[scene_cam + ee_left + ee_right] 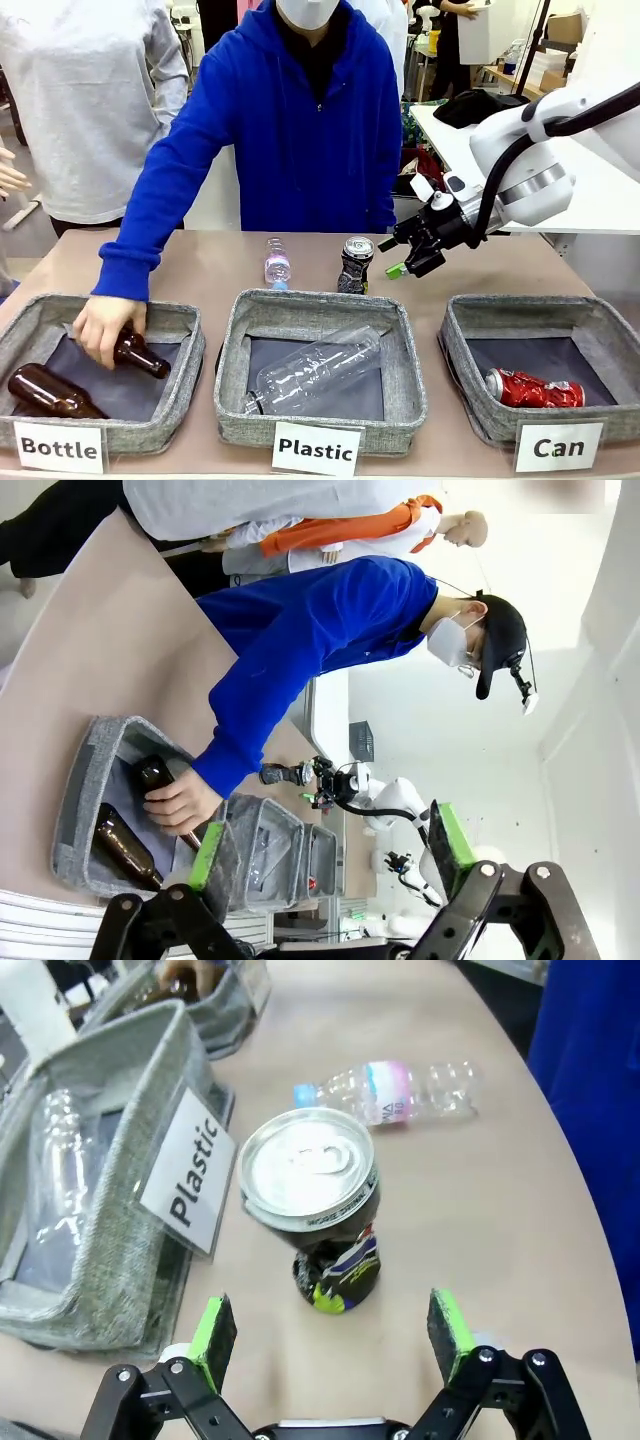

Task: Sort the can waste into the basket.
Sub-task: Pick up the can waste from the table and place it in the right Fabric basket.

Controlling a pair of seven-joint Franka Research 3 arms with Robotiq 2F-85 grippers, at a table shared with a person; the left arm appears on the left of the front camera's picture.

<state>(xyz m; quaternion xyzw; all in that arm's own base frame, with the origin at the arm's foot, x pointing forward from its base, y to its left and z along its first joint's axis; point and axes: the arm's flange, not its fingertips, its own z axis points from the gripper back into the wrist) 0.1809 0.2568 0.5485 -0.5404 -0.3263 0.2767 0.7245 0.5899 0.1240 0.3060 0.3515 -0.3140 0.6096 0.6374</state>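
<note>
Right tool (392,256) is spread wide with nothing between its fingers, just to the right of the black can (356,264). The can stands on the desk (200,262) behind the Plastic basket (320,300). Red can (533,390) already lies in the Can basket (455,340), so the black one is what's left to sort.

Risks: the black can is crushed to a narrow crumpled foot with a wide silver top, and it leans (top-heavy by the look of it). In the right wrist view it sits between the green pads (213,1328) but off toward one side. One pad would probably touch first and tip it, and it could roll toward the small plastic bottle (400,1092) or against the basket wall. A pinch on the dented waist may also slip. A loose grip could drop it short, into the Plastic basket.

Left tool (330,845) is also spread and holds nothing.

Hard to tell: whether the can touches the basket rim, the can's far side, and how deep the dents go. The red can's lower edge is hidden behind the basket wall.
</note>
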